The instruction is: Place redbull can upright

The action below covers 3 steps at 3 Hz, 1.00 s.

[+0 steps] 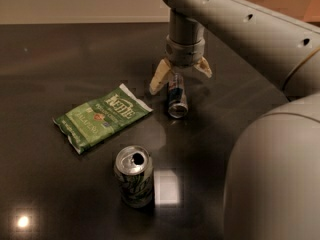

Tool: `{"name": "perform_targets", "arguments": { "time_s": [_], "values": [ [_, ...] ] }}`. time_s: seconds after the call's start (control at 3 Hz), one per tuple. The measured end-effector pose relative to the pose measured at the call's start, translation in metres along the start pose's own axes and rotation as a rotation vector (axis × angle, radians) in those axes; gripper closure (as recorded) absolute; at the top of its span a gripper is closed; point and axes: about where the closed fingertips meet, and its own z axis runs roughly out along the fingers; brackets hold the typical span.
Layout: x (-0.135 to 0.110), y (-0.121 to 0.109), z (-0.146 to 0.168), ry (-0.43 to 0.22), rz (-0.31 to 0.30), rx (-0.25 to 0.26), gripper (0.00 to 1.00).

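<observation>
Your hand (180, 82) hangs over the far part of the dark, shiny counter (60, 59), pointing down from the grey arm (240, 21); its two pale fingers (157, 78) are spread wide apart, so it is released and grips nothing; the redbull can (177, 99) is right under it, lying on its side on the counter, not standing; the far end of the can sits between the two fingers, and its round silver end points toward you; you cannot tell if a finger touches the can; to the left of the can, near it but not touching, a green chip bag (102, 118) lies flat; closer to you stands a wider silver and green soda can (134, 174), upright, with its top open; it is apart from the bag and well apart from the redbull can; a bright square of light shines on the counter just beside the soda can; a big round grey part of the robot (275, 174) fills the lower right corner.
</observation>
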Motion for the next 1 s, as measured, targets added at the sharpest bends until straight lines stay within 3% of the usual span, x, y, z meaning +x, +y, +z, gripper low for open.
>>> {"name": "perform_targets", "arguments": {
  "time_s": [0.67, 1.0],
  "values": [
    [-0.0133, 0.0005, 0.0083, 0.007, 0.056, -0.009, 0.41],
    [-0.016, 0.0031, -0.0002, -0.011, 0.043, -0.009, 0.64]
  ]
}}
